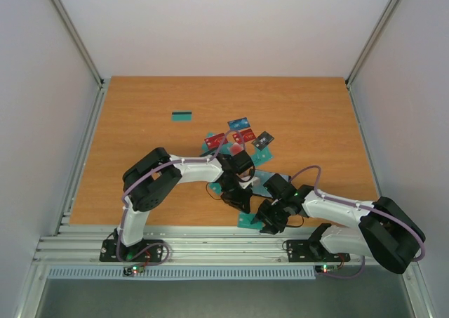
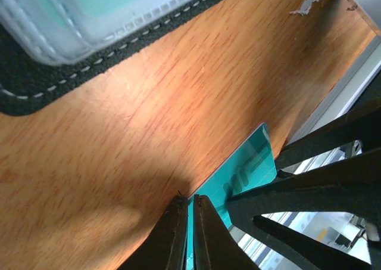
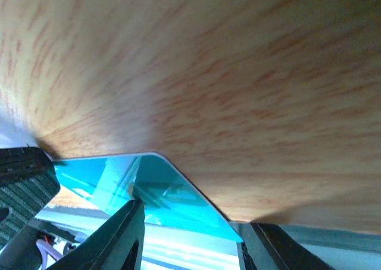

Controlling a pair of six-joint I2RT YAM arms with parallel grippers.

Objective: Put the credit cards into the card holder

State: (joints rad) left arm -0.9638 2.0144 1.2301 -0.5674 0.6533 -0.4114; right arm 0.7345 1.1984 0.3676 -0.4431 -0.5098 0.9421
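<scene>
A teal credit card (image 1: pixel 248 222) lies at the table's front edge, partly over the rim. My left gripper (image 1: pixel 237 199) is shut on one edge of this card (image 2: pixel 245 173); a teal sliver shows between its fingertips (image 2: pixel 176 217). My right gripper (image 1: pixel 270 220) is open, its fingers (image 3: pixel 126 231) standing either side of the same card's (image 3: pixel 169 189) overhanging corner. The black card holder (image 2: pixel 33 88) lies open just beyond, with stitched rim and clear pockets over a teal-grey inside (image 1: pixel 265 177). More credit cards (image 1: pixel 238 137), red, blue, dark grey and teal, lie clustered further back.
A lone teal card with a black stripe (image 1: pixel 182 116) lies at the back left. The metal rail (image 1: pixel 210 244) runs along the table's front edge, right under both grippers. The two arms are close together near the middle front.
</scene>
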